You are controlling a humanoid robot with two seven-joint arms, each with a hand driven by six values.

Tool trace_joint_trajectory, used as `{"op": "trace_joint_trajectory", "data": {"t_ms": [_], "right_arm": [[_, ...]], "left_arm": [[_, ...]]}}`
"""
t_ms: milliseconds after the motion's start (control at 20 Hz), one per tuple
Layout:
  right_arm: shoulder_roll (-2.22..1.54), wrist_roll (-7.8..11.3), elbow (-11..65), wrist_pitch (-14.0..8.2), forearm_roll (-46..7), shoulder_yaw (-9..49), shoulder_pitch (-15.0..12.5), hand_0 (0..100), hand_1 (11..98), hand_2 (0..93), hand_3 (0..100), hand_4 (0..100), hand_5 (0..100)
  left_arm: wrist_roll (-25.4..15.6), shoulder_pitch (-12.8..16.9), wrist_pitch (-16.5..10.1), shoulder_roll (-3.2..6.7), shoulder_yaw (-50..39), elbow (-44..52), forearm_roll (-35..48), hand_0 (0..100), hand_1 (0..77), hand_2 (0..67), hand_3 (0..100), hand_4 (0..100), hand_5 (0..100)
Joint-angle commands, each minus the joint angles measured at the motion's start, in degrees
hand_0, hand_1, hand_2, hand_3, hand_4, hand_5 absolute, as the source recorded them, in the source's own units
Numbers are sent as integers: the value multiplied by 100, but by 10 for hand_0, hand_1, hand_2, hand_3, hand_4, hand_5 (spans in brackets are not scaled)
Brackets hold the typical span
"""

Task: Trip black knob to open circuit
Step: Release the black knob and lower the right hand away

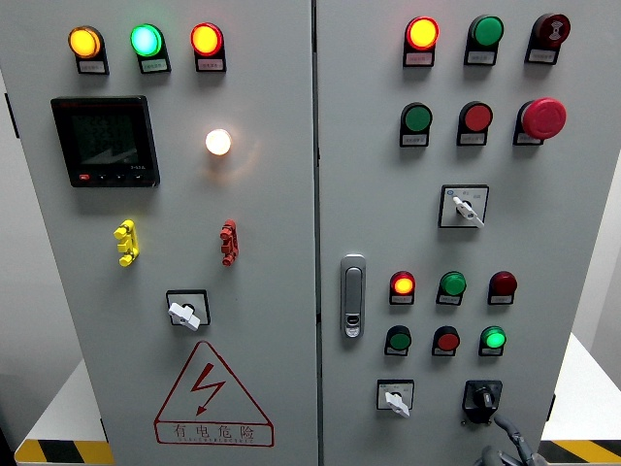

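Note:
The black knob [482,395] sits on a black square plate at the lower right of the grey cabinet's right door [563,252]. Its pointer stands roughly upright. Only the grey top of my right hand [506,445] shows, at the bottom edge just below and slightly right of the knob. The hand is a short way from the knob and not touching it. Most of the hand is cut off by the frame. My left arm is nowhere in the head view.
A white selector switch [395,398] sits left of the knob, and rows of red and green lamps [446,311] lie above it. A chrome door handle [352,296] is at mid-panel. A red mushroom button [543,117] is at upper right. The left door carries a meter [105,141] and a warning triangle [212,393].

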Motion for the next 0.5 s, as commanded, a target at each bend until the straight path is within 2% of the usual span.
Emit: {"op": "trace_joint_trajectory", "data": {"t_ms": [0,150,250,350,450], "right_arm": [[-29,-6,110,-2,0,5,-62,852,445,48,708,666,778],[-20,-6,251,-2,0,-4,-158,852,445,50,693,646,778],[-12,3,400,-2,-9,-4,-333,852,446,51,644,603,777],[-20,3,576,-2,-52,-4,-492,848,450,55,523,482,729],[-20,-6,725,-2,-70,-13,-597,845,455,61,474,425,680]], "left_arm": [[0,-1,0,0,5,2,0,0,36,128,214,66,16],[0,-1,0,0,5,2,0,0,35,128,214,66,16],[0,-1,0,0,-4,2,0,0,35,128,214,66,16],[0,-1,0,9,5,2,0,0,34,127,214,66,16],[0,-1,0,0,5,-7,0,0,33,127,214,66,16]]}}
